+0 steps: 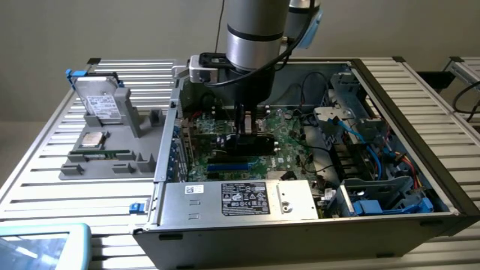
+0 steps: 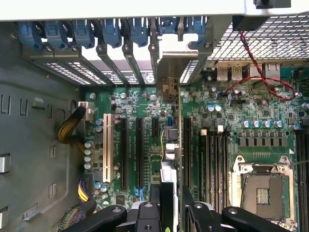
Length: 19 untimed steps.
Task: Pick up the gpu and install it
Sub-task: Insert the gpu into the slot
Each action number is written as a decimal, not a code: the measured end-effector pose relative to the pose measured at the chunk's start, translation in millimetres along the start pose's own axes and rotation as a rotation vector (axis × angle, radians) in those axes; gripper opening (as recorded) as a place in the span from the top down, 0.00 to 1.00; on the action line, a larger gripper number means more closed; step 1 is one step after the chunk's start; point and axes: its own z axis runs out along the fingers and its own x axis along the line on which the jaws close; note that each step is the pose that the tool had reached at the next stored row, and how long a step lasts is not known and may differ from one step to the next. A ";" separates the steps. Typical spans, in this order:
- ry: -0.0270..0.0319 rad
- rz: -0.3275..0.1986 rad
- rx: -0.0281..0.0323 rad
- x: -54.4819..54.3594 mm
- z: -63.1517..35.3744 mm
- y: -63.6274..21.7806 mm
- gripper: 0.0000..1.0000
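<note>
The end effector [image 2: 169, 205] is clamped on the gpu [image 2: 167, 176], which hangs edge-on between its fingers just above the motherboard [image 2: 241, 121], by the long black slots [image 2: 138, 150] inside the open case [image 1: 420, 112]. The step in hand looks like lining the card up with a slot. Done well, I'd judge, it wants the card's edge parallel to the slot, the bracket end toward the rear openings [image 2: 118, 70], and a straight, even push — no twisting. A black-and-white label [image 1: 244, 198] sits on the power supply [image 1: 293, 199] beside the motherboard — its writing is too small to read.
</note>
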 end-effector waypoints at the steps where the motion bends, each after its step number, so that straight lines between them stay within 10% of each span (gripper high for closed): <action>1: 0.0000 0.000 -0.0001 0.0 0.0 0.0 0.73; 19: 0.0003 0.000 0.0001 -0.2 7.9 3.7 0.73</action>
